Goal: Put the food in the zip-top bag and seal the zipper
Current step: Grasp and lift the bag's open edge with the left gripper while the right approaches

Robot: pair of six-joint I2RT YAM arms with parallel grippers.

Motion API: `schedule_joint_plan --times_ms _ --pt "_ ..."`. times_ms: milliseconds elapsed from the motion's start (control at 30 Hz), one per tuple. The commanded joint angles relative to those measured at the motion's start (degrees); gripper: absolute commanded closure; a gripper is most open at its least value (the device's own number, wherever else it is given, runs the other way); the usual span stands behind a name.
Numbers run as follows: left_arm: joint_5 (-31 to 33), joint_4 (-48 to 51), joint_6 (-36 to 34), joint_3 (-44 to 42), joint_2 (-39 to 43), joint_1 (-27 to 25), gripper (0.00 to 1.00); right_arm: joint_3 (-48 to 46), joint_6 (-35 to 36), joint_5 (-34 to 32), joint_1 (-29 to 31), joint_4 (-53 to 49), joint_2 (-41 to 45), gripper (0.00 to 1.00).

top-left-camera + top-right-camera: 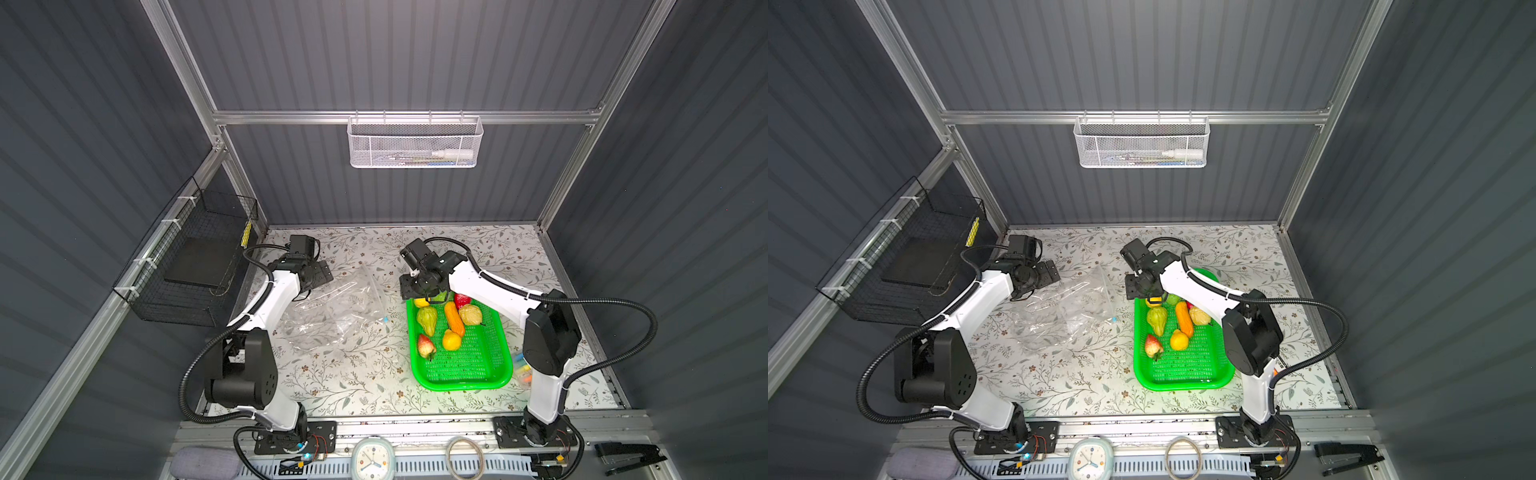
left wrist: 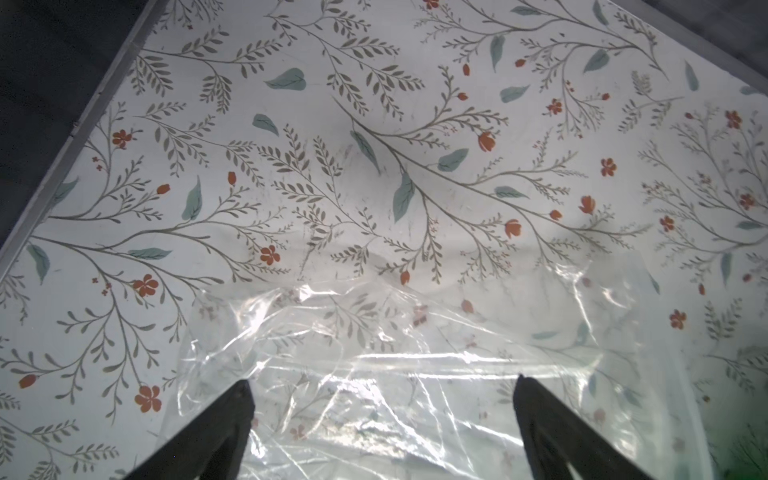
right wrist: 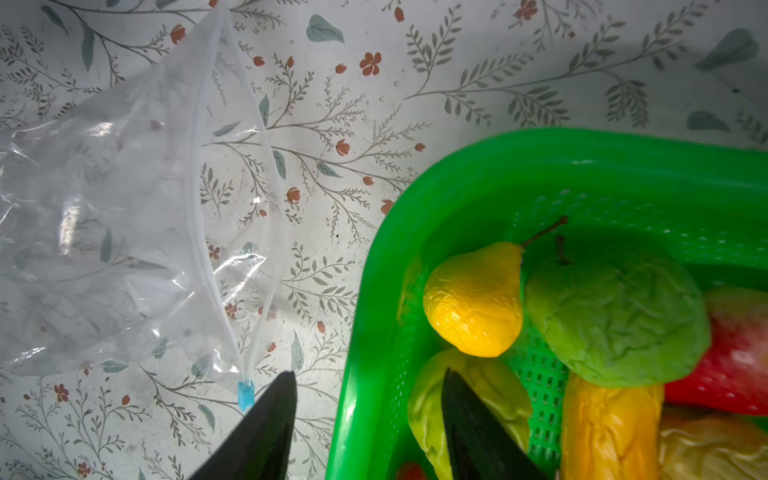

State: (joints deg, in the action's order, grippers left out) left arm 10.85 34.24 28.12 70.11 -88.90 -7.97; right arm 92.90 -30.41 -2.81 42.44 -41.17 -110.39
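Straddling the bag-side rim of the green basket (image 3: 378,270), right jaws stand apart, empty, yellow toy fruit (image 3: 473,299) just ahead; left jaws gape wide over the zip-top bag (image 2: 415,395) on open worktop (image 2: 291,166).

No legible text anywhere — clock (image 1: 371,459) dial marks and yellow tag (image 1: 247,234) on the black wire basket (image 1: 166,305) too small to read.

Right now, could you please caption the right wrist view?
Right gripper above basket rim; yellow pear inside, zip-top bag beside.
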Motion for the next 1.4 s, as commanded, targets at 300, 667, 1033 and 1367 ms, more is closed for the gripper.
schedule_joint_plan --times_ms 300,667,1033,1367 --pt "-2.32 2.24 4.99 -0.06 2.61 -9.26 0.01 1.27 -0.49 -3.31 0.27 1.80 -5.28 0.63" --pt "-5.34 1.90 6.58 0.51 1.69 -11.13 0.01 4.49 6.67 -2.75 -4.45 4.61 -8.69 0.77" --pt "-1.21 2.73 9.59 6.86 -6.71 -18.67 0.01 8.97 10.30 1.63 -7.77 6.20 -6.73 0.41" --pt "5.73 8.57 7.93 19.95 -20.00 -22.66 0.04 -0.95 8.54 -2.30 -10.49 8.83 7.91 0.01"
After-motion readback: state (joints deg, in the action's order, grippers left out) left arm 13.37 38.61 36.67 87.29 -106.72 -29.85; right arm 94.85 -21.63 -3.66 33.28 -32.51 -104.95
